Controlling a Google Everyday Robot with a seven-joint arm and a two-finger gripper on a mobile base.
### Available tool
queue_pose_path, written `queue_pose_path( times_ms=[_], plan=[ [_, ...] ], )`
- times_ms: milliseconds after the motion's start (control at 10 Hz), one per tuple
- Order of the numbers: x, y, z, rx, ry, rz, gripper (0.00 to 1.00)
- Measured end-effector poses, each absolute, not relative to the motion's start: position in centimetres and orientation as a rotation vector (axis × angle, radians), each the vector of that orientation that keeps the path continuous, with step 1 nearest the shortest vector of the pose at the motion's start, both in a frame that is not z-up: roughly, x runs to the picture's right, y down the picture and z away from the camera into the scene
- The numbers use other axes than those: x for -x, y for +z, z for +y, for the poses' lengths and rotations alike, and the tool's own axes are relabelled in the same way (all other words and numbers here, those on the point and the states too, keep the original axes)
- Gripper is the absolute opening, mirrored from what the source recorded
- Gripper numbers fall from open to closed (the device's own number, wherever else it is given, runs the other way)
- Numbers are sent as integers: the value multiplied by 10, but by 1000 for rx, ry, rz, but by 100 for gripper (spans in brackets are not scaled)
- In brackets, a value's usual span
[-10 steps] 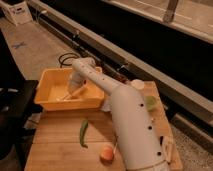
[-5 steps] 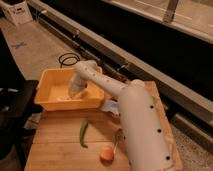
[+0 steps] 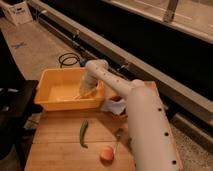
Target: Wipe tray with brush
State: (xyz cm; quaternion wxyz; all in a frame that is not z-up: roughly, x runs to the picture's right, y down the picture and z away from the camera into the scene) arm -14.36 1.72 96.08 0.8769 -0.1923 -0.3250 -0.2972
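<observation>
You are working over a pale wooden board [image 3: 55, 150] with plank seams, set above a grey concrete floor [image 3: 35, 45]. Behind the gripper, a long grey ledge [image 3: 165, 84] runs diagonally across the room, with dark space beyond it.

The gripper [image 3: 85, 91] hangs down inside the tray [image 3: 62, 104], close to the tray's right wall, at the end of the white arm [image 3: 145, 130] that arches over from the near right. The brush [image 3: 76, 97] lies right at the gripper, its thin pale stick slanting out to the gripper's left, low over the tray floor. You cannot tell from here whether the gripper is clamped on the brush or only meeting it.

Count what sits around it:
- One tray, surrounding the gripper, on the far end of the board.
- One brush, at the gripper inside the tray.
- One white cloth [image 3: 112, 106], just right of the gripper, outside the tray wall, with something reddish on top of it.
- One green chili pepper [image 3: 83, 133], nearer the camera than the gripper, lying lengthwise on the board.
- One round orange item [image 3: 106, 153], further toward the camera and a little to the right.
- One metal spoon [image 3: 118, 138], beside that round item, close to the arm.
- One black cable coil [image 3: 70, 59] on the floor, beyond the tray.
- One white box [image 3: 17, 11], far off to the gripper's left at the back.
</observation>
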Motion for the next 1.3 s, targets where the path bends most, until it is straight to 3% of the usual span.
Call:
queue_pose_path(
  times_ms=[700, 1300],
  plan=[
    [239, 959, 12, 357, -692, -831, 13],
    [196, 942, 34, 387, -666, -817, 13]
  ],
)
